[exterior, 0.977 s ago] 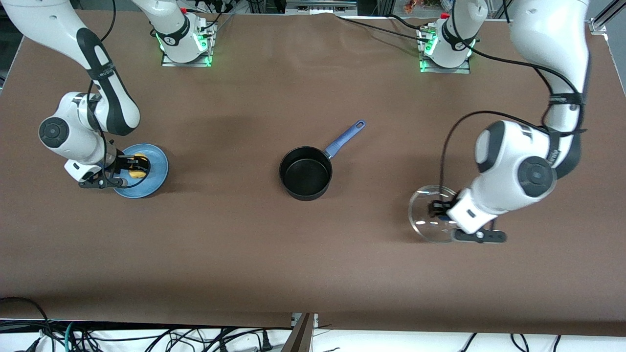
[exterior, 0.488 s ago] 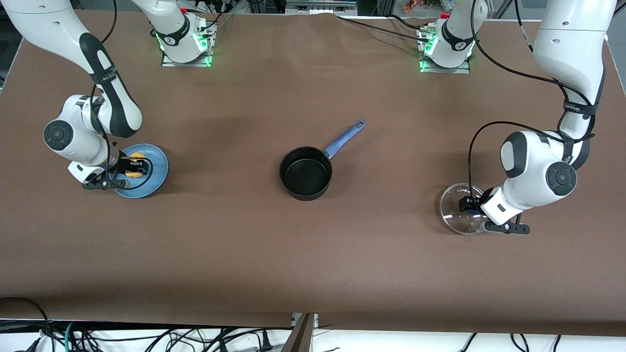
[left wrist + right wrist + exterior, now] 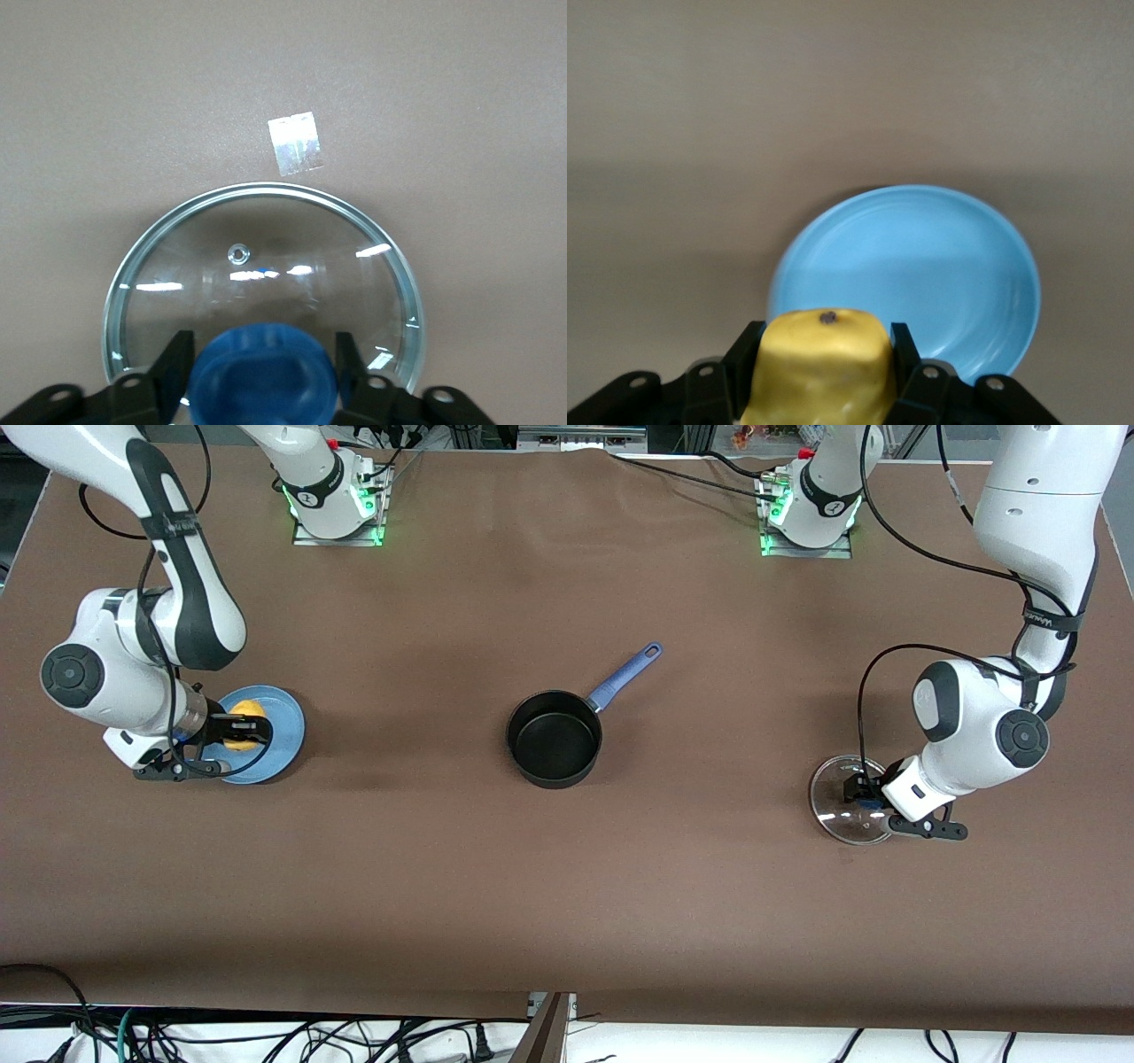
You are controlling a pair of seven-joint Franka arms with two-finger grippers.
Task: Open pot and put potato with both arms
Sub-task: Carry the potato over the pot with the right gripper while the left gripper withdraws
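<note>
right gripper clamped on the potato above the blue plate, left gripper pinching the lid by its knob, pot open mid-table

I read the table covering as matt brown cloth. The pot is matt black inside, its handle smooth blue plastic by its look. Between the left gripper's fingers, the lid is clear glossy glass with a metal rim and a glossy blue knob. The right gripper clamps the potato, dull yellow and lumpy, over the glossy light-blue plate.
</note>
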